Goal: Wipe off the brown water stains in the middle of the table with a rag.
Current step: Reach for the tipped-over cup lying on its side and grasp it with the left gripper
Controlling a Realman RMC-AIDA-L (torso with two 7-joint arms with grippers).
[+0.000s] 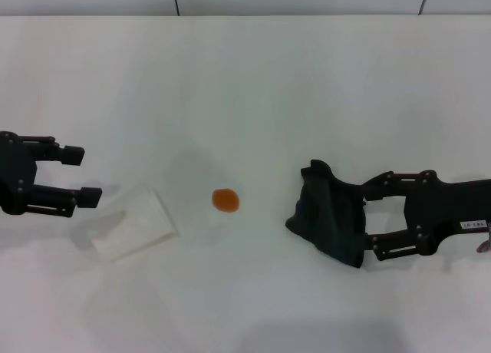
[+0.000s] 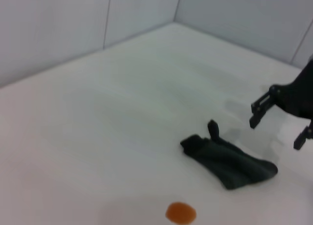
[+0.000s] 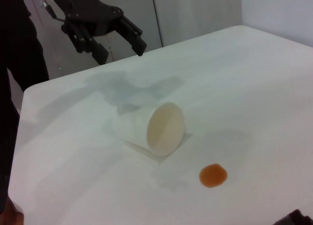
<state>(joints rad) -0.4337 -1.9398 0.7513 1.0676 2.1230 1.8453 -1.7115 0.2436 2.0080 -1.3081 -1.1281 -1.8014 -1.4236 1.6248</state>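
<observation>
From the head camera you see one large plain white smooth table [image 1: 253, 77] carrying three loose things: one small roundish orange-brown water stain [image 1: 225, 200] near the middle, one white paper cup [image 1: 132, 224] tipped on its side just left of the stain, and one soft dark-grey rag [image 1: 328, 223] crumpled to the stain's right, apart from it. Your left gripper [image 1: 86, 174] sits at the left edge with its two fingers spread and nothing between them; your right gripper [image 1: 367, 225] reaches in from the right, its two fingers apart and hovering near the rag's right edge, not touching the cloth. In the left wrist camera you get the same single stain [image 2: 181, 213], the single rag [image 2: 228, 158] lying flat on the table [image 2: 122, 102], and the right gripper [image 2: 276, 123] just beside it, fingers parted. In the right wrist camera you see the one cup [image 3: 157, 128] lying mouth-forward, the stain [image 3: 212, 175] near it, and the left gripper [image 3: 121, 40] beyond, fingers spread.
</observation>
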